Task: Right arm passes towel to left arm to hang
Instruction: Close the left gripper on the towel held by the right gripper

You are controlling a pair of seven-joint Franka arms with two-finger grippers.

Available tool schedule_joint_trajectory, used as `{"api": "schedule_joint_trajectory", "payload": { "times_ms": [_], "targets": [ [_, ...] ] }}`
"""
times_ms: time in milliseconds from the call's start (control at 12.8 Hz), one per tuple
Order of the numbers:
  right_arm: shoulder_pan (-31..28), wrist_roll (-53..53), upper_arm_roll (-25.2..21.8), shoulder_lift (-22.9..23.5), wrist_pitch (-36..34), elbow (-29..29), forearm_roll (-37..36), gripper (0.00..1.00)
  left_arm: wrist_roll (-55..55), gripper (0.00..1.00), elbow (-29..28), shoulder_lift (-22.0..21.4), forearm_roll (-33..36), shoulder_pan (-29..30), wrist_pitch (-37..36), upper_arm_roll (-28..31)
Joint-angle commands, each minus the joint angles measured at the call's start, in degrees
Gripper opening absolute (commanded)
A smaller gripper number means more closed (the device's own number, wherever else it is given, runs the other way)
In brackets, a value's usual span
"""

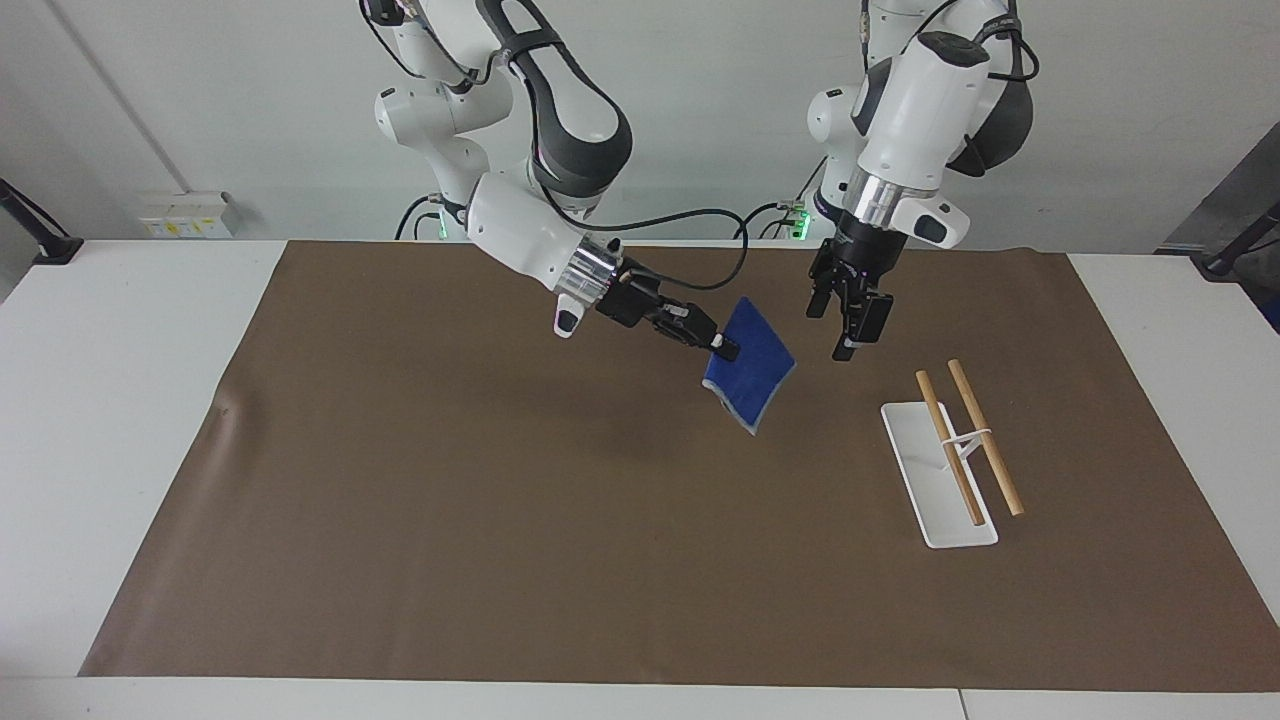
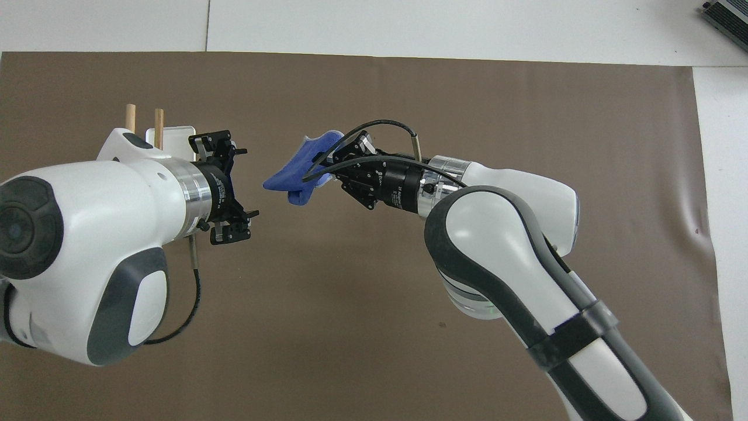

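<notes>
The blue towel (image 1: pixel 752 375) hangs in the air from my right gripper (image 1: pixel 722 348), which is shut on its upper corner, over the middle of the brown mat. It also shows in the overhead view (image 2: pixel 292 172), held by my right gripper (image 2: pixel 321 169). My left gripper (image 1: pixel 835 330) is open and empty, raised beside the towel toward the left arm's end, a small gap from it. In the overhead view my left gripper (image 2: pixel 242 187) faces the towel with its jaws spread wide.
A white rack base (image 1: pixel 935 490) with two wooden rods (image 1: pixel 985 440) stands on the mat (image 1: pixel 500 480) toward the left arm's end. In the overhead view my left arm hides most of it; only the rod tips (image 2: pixel 130 114) and one end of the base show.
</notes>
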Motion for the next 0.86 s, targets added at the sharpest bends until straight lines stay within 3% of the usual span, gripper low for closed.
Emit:
{"api": "schedule_joint_trajectory", "payload": {
  "times_ms": [0,235,313,470,627,783],
  "targets": [
    [-0.1,1.0,0.2,-0.3,0.7,0.2,3.8,0.0,-2.1,1.0,-4.2,-1.4,-1.3,-0.2,4.2,-1.0],
    [-0.1,1.0,0.2,-0.3,0.7,0.3,4.5,0.0,-2.1,1.0,-4.6,1.1,-1.3,-0.5,11.1,-1.5],
    [-0.2,1.0,0.2,-0.3,0.7,0.3,4.5,0.0,-1.0,0.96,-4.6,1.5,-1.2,-0.5,12.7,-1.5],
    [-0.2,1.0,0.2,-0.3,0.7,0.3,4.5,0.0,0.0,0.78,-4.1,2.0,-1.1,-0.5,13.8,-1.5],
    [-0.2,1.0,0.2,-0.3,0.7,0.3,4.5,0.0,3.6,0.48,-4.1,2.2,-1.1,-0.5,13.8,-1.6],
    [-0.2,1.0,0.2,-0.3,0.8,0.2,4.5,0.0,7.3,0.29,-4.0,2.2,-1.1,-0.5,13.9,-1.9]
  ]
}}
